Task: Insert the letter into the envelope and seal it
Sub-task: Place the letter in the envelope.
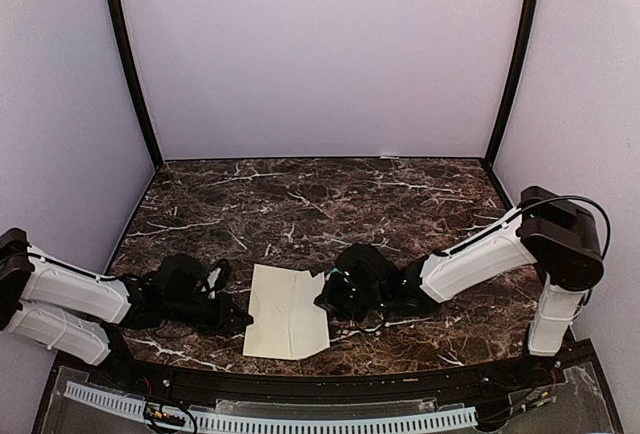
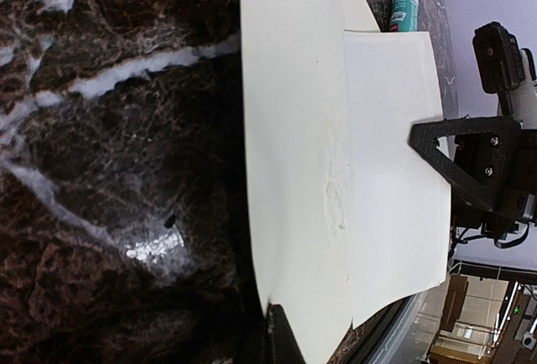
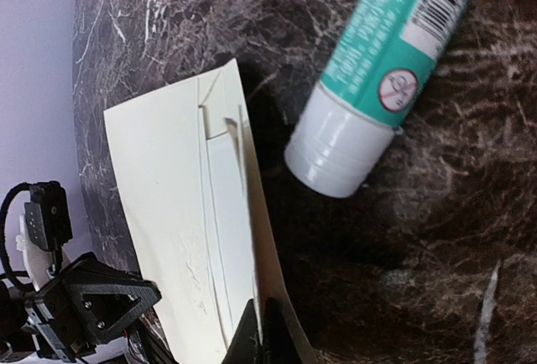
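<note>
1. Work item: long plain cream paper envelope (image 1: 288, 312). It lies at 6 o'clock on the dark brown marble-pattern table (image 1: 300, 204), near the front edge, long axis approx. 12-to-6 in the top view. One pointed corner shows at its 1 o'clock end.
2. L gripper (image 1: 240, 316): at 9 o'clock of the envelope. Jaws fully closed, pinching the envelope's L edge. In the L wrist view the paper curves up off the table at the dark fingertip (image 2: 279, 339).
3. R gripper (image 1: 322, 299): at 3 o'clock of the envelope. Jaws fully closed on the R edge. In the R wrist view that edge stands raised at the fingertip (image 3: 262, 339).
4. Teal and white plastic glue stick (image 3: 382, 79): flat on the table, cap on, at 1 o'clock of the envelope in the R wrist view. It lies near the envelope, not touching.
</note>
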Motion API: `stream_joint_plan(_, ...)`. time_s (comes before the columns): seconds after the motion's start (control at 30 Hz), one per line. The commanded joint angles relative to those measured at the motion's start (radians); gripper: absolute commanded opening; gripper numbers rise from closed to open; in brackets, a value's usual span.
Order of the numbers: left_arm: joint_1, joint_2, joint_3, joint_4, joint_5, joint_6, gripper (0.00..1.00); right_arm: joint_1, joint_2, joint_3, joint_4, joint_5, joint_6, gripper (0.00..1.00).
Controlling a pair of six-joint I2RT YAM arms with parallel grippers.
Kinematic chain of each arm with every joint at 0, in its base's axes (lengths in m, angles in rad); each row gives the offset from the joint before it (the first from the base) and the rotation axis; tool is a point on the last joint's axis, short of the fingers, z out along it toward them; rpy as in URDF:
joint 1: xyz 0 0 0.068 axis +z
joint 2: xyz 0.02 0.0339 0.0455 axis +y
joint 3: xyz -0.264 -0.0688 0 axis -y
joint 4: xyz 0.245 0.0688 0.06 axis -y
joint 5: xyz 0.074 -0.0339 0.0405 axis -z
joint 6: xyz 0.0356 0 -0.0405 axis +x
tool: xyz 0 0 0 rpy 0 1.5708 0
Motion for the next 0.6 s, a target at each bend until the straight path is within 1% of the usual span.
stream_joint_plan(0.0,0.002,0.014,-0.009,-0.016,0.024,0.008,0.0,-0.014,0.026,0.069,0.003,0.069,-0.061,0.0)
stream_joint_plan(0.33,0.002,0.02,0.0,-0.028,0.023,0.018,0.0,-0.02,0.052,0.108,-0.022,0.089,-0.133,0.0)
stream_joint_plan(0.57,0.002,0.027,0.016,-0.045,0.022,0.032,0.0,-0.022,0.052,0.151,-0.085,0.121,-0.21,0.0)
